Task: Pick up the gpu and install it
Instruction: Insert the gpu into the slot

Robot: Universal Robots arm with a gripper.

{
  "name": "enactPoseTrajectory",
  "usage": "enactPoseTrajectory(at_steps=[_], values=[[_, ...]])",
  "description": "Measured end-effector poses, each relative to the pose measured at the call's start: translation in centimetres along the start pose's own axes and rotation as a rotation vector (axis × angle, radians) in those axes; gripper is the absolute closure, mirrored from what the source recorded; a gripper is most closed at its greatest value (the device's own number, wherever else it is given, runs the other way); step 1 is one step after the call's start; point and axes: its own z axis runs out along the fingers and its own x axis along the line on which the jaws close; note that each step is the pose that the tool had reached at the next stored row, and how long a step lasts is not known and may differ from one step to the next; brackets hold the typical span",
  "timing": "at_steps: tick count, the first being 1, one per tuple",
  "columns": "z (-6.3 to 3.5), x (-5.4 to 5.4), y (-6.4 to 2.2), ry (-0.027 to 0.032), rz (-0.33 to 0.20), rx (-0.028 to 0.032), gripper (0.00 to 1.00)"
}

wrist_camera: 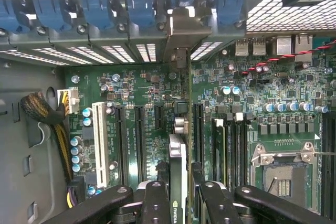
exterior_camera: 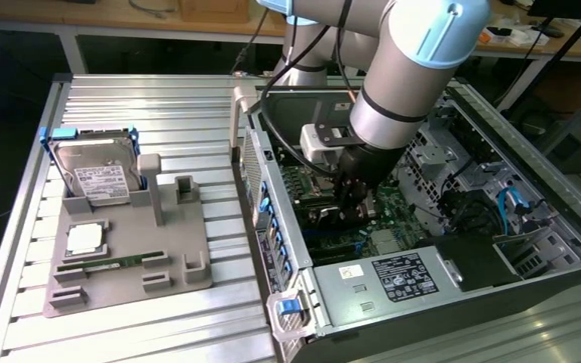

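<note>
My gripper (wrist_camera: 181, 200) is shut on the gpu (wrist_camera: 178, 171), a thin dark card seen edge-on between the two black fingers (wrist_camera: 156, 203). The card stands upright over the green motherboard (wrist_camera: 142, 129), among the long expansion slots. Its silver bracket (wrist_camera: 181, 30) reaches the row of rear slot openings with blue clips. Whether the card's edge sits in a slot I cannot tell. In the exterior view my gripper (exterior_camera: 356, 203) is down inside the open computer case (exterior_camera: 411, 276), over the motherboard, and the arm hides the card.
A white slot (wrist_camera: 100, 142) and a bundle of cables (wrist_camera: 52, 124) lie beside the card; the processor socket (wrist_camera: 286, 169) is on the other side. On the exterior view's left, a grey fixture (exterior_camera: 175, 249) holds a hard drive (exterior_camera: 97, 175), a chip (exterior_camera: 87, 238) and a green memory stick (exterior_camera: 119, 263).
</note>
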Motion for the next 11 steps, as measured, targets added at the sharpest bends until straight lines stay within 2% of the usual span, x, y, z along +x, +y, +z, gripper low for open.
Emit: enactPoseTrajectory(at_steps=[11], values=[[0.32, 0.01, 0.0, 0.0, 0.0, 0.0, 0.73]])
